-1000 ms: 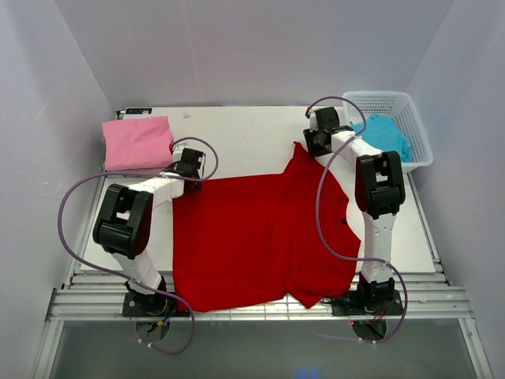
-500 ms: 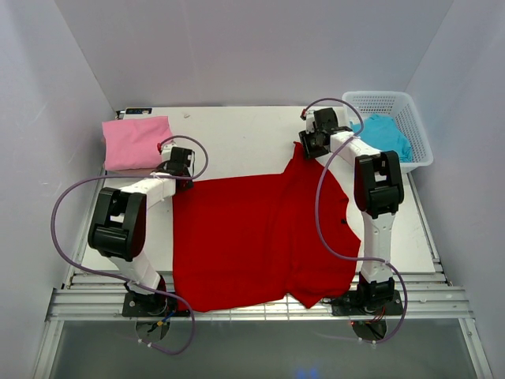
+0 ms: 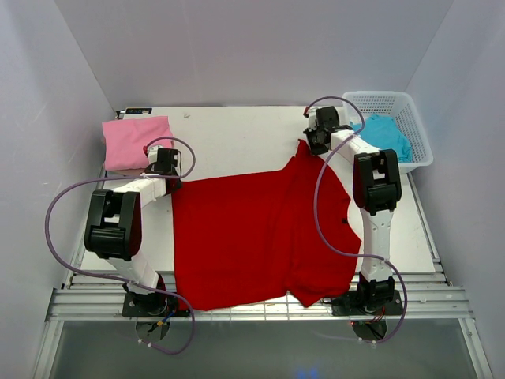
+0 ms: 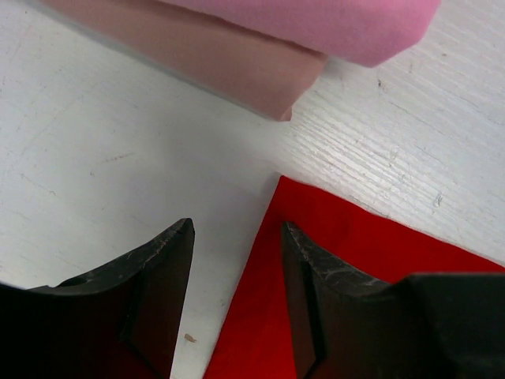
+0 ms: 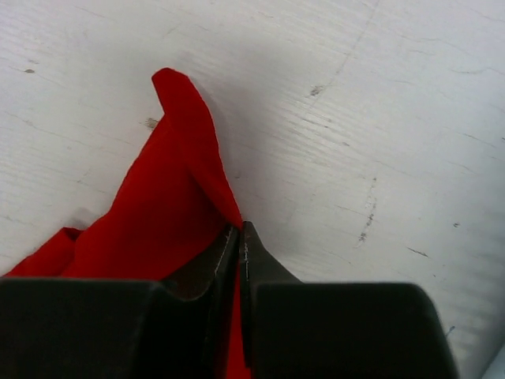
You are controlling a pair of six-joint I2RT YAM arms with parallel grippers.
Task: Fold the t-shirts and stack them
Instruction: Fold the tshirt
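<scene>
The red shirt point(image 3: 260, 237) lies spread out on the white worktop point(image 3: 237, 134). The right fingers point(image 5: 207, 272) pinch its far corner tight. The left fingers point(image 4: 158, 276) stand partly apart over its other far corner, near the pink shirt point(image 3: 136, 142).

Seen from above, both pairs of fingers are hidden under their own wrist housings. The bright red cloth t-shirt point(image 3: 252, 237) is covered along its right side by the right arm and its cable. In the right wrist view, the closed right gripper point(image 5: 239, 229) hides the cloth it pinches, and the red fabric runs out of frame below and left of it. Beyond the parted left gripper point(image 4: 237, 237), the folded pink cloth t-shirt point(image 4: 331, 24) and the beige cloth t-shirt point(image 4: 229, 75) beneath it are cut off by the top edge. Beside the right gripper, the arm partly hides the turquoise cloth t-shirt point(image 3: 388, 134) in the white plastic lattice basket point(image 3: 418, 130).
</scene>
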